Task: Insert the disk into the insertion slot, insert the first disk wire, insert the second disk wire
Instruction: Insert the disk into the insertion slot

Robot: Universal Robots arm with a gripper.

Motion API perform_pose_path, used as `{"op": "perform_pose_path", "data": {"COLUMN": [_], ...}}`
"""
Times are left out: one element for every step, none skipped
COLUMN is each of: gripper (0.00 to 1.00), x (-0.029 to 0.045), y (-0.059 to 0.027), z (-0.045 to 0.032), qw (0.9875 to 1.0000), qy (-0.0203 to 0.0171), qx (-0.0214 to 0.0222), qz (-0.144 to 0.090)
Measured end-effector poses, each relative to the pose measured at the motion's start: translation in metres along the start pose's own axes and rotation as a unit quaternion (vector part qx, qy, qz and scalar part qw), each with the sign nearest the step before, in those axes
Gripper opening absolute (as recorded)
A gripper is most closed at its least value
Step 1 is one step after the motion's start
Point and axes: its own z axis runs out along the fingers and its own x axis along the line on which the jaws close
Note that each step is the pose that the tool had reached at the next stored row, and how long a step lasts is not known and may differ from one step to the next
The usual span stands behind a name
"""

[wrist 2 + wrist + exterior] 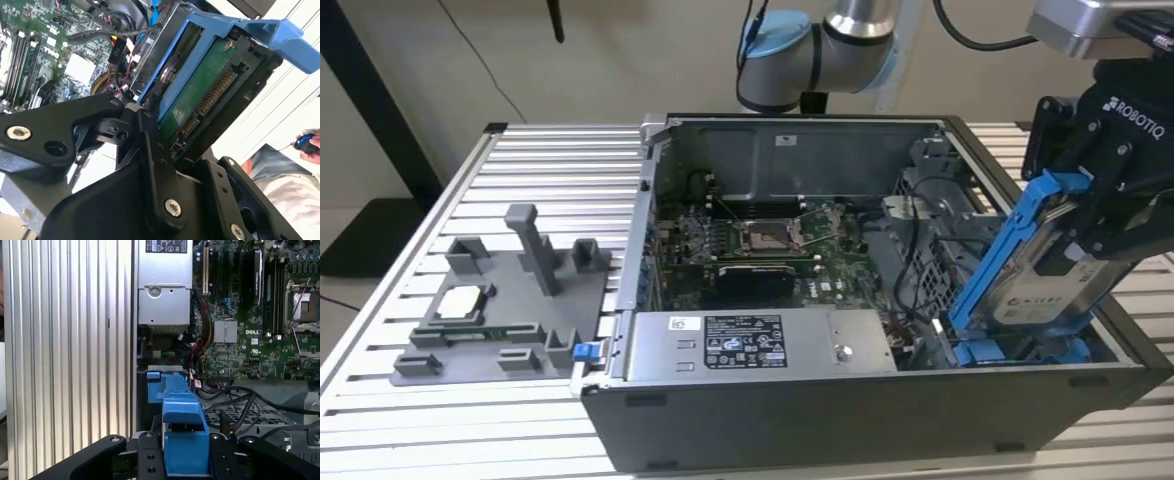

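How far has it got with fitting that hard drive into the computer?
Nothing is finished yet. The gripper holds the disk about upright, its lower end near the insertion slot but not seated. In the second wrist view the disk's connector is bare, so nothing is plugged into it yet.

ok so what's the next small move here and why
Probably ease the disk straight down into the slot: the gripper holds it about upright, lower end by the slot's blue rails, upper end well above the case, so it isn't seated.
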Motion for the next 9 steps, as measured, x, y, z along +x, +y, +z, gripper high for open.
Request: {"op": "perform_pose_path", "data": {"gripper": [0.0,0.0,0.0,0.0,0.0,0.0,0.0,0.0,0.0], "x": [-0.0002,-0.0008,-0.0024,-0.0039,-0.0054,-0.0065,-0.0068,-0.0068,-0.0069], "y": [-0.0001,-0.0002,-0.0004,-0.0004,-0.0004,-0.0005,-0.0006,-0.0007,-0.0008], "z": [0.0008,0.0015,0.002,0.0025,0.0031,0.0036,0.004,0.0047,0.0052], "qw": [1.0,1.0,1.0,1.0,1.0,1.0,1.0,1.0,1.0], "qy": [-0.0001,-0.0001,-0.0001,-0.0001,-0.0001,-0.0001,0.0,-0.0002,-0.0001], "qx": [0.0,0.0,0.0,0.0,0.0,0.0,0.0,0.0,0.0], "qz": [0.0,0.0,0.0,0.0,0.0,0.001,0.001,0.001,0.001]}}
